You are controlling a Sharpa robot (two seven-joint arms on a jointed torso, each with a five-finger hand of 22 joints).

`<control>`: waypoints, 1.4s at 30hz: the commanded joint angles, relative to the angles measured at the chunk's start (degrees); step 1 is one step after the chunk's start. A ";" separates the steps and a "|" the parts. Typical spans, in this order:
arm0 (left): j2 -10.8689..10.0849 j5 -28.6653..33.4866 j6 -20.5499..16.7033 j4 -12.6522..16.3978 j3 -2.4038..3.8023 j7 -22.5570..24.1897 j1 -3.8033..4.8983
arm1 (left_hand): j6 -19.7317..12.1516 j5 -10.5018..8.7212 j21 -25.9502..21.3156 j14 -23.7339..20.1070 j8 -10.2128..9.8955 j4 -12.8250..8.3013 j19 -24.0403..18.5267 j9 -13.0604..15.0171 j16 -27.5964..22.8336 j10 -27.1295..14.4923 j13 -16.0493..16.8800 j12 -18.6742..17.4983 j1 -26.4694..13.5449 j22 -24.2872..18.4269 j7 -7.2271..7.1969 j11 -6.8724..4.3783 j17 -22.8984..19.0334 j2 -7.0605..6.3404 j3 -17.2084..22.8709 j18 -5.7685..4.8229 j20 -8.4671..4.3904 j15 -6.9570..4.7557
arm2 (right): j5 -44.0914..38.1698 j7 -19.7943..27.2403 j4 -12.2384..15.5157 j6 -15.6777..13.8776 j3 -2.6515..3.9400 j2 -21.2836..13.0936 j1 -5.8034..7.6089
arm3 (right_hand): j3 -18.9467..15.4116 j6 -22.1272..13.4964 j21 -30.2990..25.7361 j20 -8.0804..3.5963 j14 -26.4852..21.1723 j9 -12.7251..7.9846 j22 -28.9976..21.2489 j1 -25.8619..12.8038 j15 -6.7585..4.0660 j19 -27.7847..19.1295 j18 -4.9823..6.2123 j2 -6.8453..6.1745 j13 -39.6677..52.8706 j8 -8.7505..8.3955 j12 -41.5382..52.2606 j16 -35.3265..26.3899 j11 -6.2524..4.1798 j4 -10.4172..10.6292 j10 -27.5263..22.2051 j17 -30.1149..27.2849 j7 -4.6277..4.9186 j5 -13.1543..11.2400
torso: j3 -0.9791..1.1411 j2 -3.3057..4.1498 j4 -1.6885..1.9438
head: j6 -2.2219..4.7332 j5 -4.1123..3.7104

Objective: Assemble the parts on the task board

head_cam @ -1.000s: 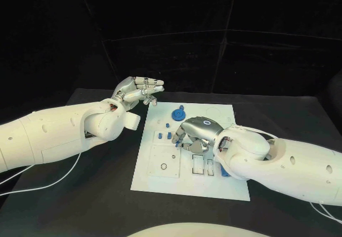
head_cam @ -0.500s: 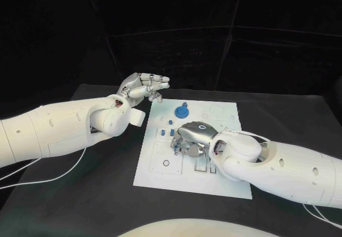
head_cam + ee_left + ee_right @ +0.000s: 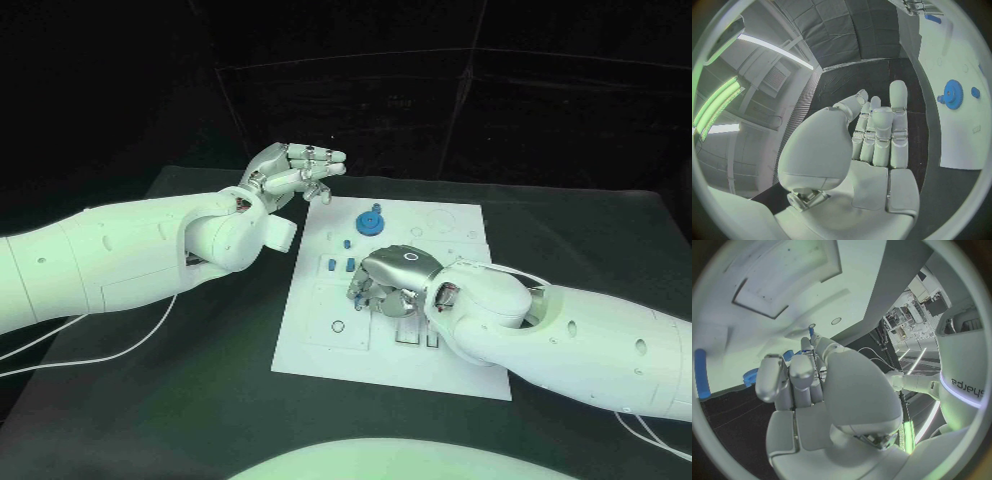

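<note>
**Operator:** Head view. What is the status of each hand?

**Technician:** The right hand [image 3: 387, 283] is lowered onto the middle of the task board [image 3: 339, 345], fingers curled downward over a small blue part [image 3: 358, 296]. Whether it grips that part cannot be told from here. The left hand [image 3: 293, 174] is raised beside the board's far left corner, fingers curled, thumb close to the fingertips; nothing is seen in it. A blue gear [image 3: 371, 222] stands at the far end of the board, and three small blue pegs [image 3: 339, 264] lie near the gear and the right hand.

**Operator:** Left wrist view?

**Technician:** The left hand [image 3: 873, 135] shows fingers side by side and extended, thumb folded across the palm, holding nothing. The blue gear [image 3: 951, 94] and the board [image 3: 961, 135] lie well apart from it.

**Operator:** Right wrist view?

**Technician:** The right hand [image 3: 801, 377] has its fingers bent together toward the board [image 3: 761, 300]. A thin blue part [image 3: 811, 332] sits at the fingertips; a blue bar [image 3: 699, 372] lies at the circle's rim.

**Operator:** Step in hand?

**Technician:** Judged: seating or picking a small part mid-board. Next move calls for precise fingertip alignment with its socket and vertical pressure without tilting.
</note>
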 commanded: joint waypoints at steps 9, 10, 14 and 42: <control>0.18 0.29 0.50 -0.24 0.04 -0.02 0.08 | -0.32 0.15 -0.38 -0.28 0.19 0.07 -0.30 -0.04 -0.35 -0.38 0.08 0.19 -0.49 -0.06 0.11 0.19 -0.05 0.19 -0.20 0.75 0.04 0.06 | -0.35 0.29 0.36 0.81 -0.05 -0.35 -0.09 | 0.39 0.11 0.26 0.10 -0.06 0.05 0.05 -0.73 0.12 0.37 -1.03 -0.05 0.09 0.09 -0.21 0.24 0.14 0.07 0.28 0.05 0.37 0.34 | 0.00 -0.04 0.04 | -0.09 0.18; 0.19 0.29 0.51 -0.27 0.04 -0.03 0.08 | -0.32 0.15 -0.38 -0.28 0.19 0.07 -0.30 -0.04 -0.35 -0.38 0.08 0.19 -0.49 -0.06 0.11 0.19 -0.05 0.19 -0.20 0.75 0.04 0.06 | -0.36 0.29 0.43 0.77 -0.06 -0.41 -0.10 | 0.39 0.11 0.26 0.10 -0.06 0.05 0.05 -0.73 0.12 0.37 -1.03 -0.05 0.09 0.09 -0.21 0.24 0.14 0.07 0.28 0.05 0.37 0.34 | 0.01 -0.03 0.03 | -0.12 0.24; 0.22 0.29 0.54 -0.39 0.04 -0.06 0.08 | -0.32 0.15 -0.38 -0.28 0.19 0.07 -0.30 -0.04 -0.35 -0.38 0.08 0.19 -0.49 -0.06 0.11 0.19 -0.05 0.19 -0.20 0.75 0.04 0.06 | -0.43 0.27 0.66 0.62 -0.06 -0.56 -0.14 | 0.52 0.10 0.31 0.10 -0.04 0.05 0.13 -0.81 0.12 0.42 -1.05 -0.05 0.10 0.09 -0.22 0.30 0.13 -0.01 0.28 0.14 0.37 0.38 | 0.04 -0.02 -0.03 | -0.17 0.43; 0.39 0.29 0.96 -0.45 0.04 -0.33 0.07 | -0.39 0.14 -0.44 -0.31 0.20 0.04 -0.27 -0.04 -0.35 -0.47 0.09 0.26 -0.52 -0.10 0.14 0.21 -0.13 0.20 -0.25 0.75 0.05 0.07 | -3.61 -2.20 -0.05 3.89 -0.06 0.41 -0.39 | 0.80 -0.08 0.20 0.21 -0.10 0.05 0.00 -2.40 0.21 0.30 -1.00 -0.63 0.14 0.06 -0.41 0.33 0.21 -0.29 0.11 0.02 0.39 0.53 | -0.01 0.00 0.02 | -0.48 0.25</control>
